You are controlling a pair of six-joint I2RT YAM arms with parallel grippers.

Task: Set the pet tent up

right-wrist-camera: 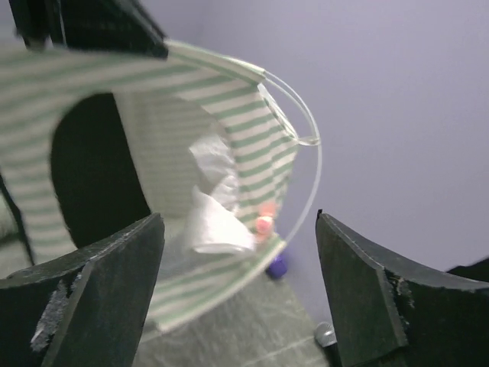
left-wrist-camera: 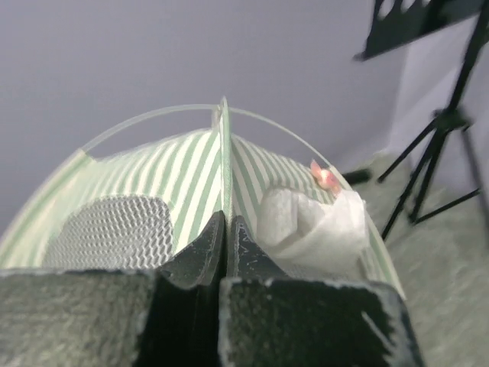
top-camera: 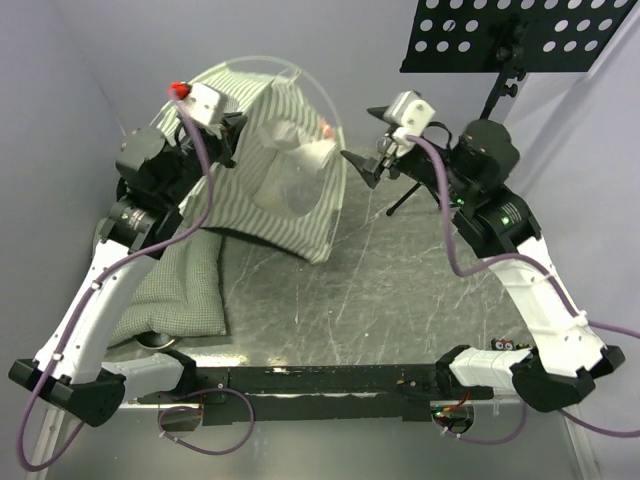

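**A:** Top view. Scratched grey table (top-camera: 400,290), lilac walls, music stand (top-camera: 520,30) at back right. The pet tent (top-camera: 300,215) stands domed at back left, with the checked cushion (top-camera: 185,290) by its near-left edge. I can't tell whether they overlap.

**B:** Hands?

**A:** The left gripper (top-camera: 236,138) is against the tent's left flank, tips masked by the wrist. The right gripper (top-camera: 360,168) is just off the right edge, apart from it.

**B:** Left wrist?

**A:** Jaws clamped together. The upright striped seam (left-wrist-camera: 225,153) rises from between them and looks pinched. The white pole (left-wrist-camera: 137,122) arches above.

**B:** Right wrist?

**A:** Fingers (right-wrist-camera: 99,290) spread wide, gripping nothing. The tent lies ahead and to the left, dark doorway (right-wrist-camera: 95,176) facing this hand. The left arm is nearer, since it is already on the fabric.

**B:** Unclear?

**A:** Pole feet and the far side are hidden. The pink blob (right-wrist-camera: 263,224) beside the crumpled white wad (right-wrist-camera: 214,222) is too blurred to name.
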